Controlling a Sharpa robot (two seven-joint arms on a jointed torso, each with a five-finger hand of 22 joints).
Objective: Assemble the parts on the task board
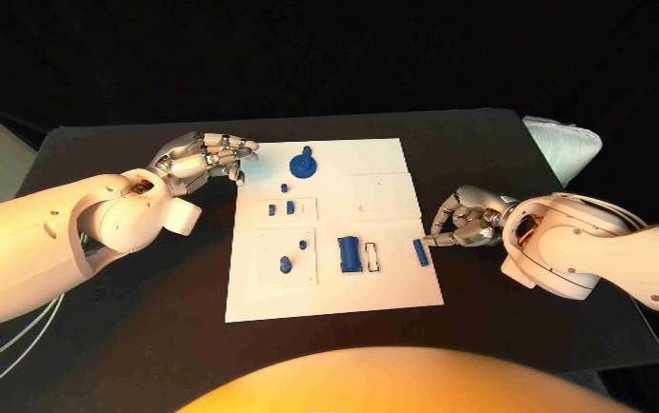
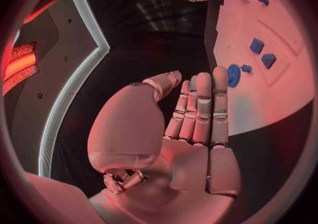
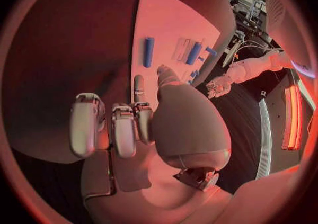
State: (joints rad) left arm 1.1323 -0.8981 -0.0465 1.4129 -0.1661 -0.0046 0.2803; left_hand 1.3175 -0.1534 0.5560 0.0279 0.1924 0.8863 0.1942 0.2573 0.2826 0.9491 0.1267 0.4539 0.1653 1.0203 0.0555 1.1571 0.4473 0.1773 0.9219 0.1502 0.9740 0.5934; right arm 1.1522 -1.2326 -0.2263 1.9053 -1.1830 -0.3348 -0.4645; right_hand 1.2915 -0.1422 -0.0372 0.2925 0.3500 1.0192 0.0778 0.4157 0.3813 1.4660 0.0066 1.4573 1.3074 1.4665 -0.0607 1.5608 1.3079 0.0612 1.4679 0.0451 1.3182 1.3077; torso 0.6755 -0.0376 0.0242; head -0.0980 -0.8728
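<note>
The right robot hand [image 1: 465, 220] is being held empty, fingers curled, beside the task board [image 1: 378, 164], near the blue bar [image 1: 420, 252]; a reach-and-pinch is judged next. The left robot hand [image 1: 206, 158] is being held empty.

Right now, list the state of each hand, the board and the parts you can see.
Left hand: empty, fingers apart, at the board's far left corner.
Right hand: fingers curled, holding nothing, beside the board's right edge.
Board: flat on the table.
Round part: on the board, untouched.
Bar part: near the right edge, untouched.
</note>
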